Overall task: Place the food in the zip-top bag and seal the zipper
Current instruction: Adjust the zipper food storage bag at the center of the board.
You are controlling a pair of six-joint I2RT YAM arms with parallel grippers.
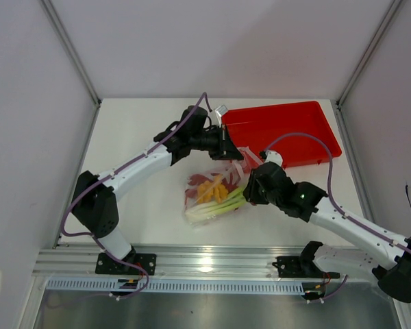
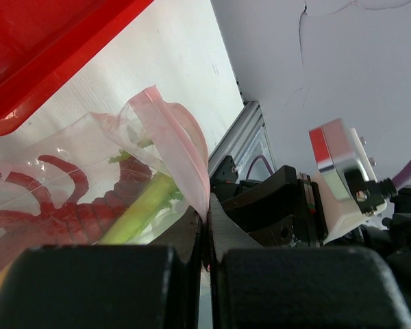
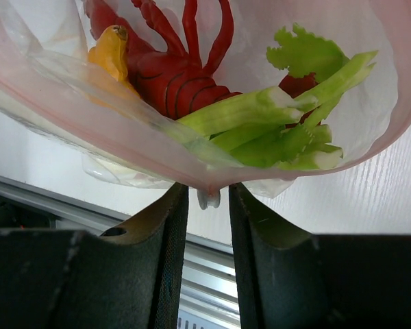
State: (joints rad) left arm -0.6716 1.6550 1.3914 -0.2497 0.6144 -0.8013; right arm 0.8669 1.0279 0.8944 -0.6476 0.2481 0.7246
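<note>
Bright, even overhead light, soft shadows, glare on the metal rail [image 1: 212, 259], blurred wrist-view foregrounds.

No text, label or number can be read. Small red marks show on the zip-top bag [image 2: 68, 199] at the left edge of the left wrist view, too small to make out

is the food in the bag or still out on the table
In: the green stalk, red spiky piece and yellow piece all lie behind the bag's clear plastic.
</note>
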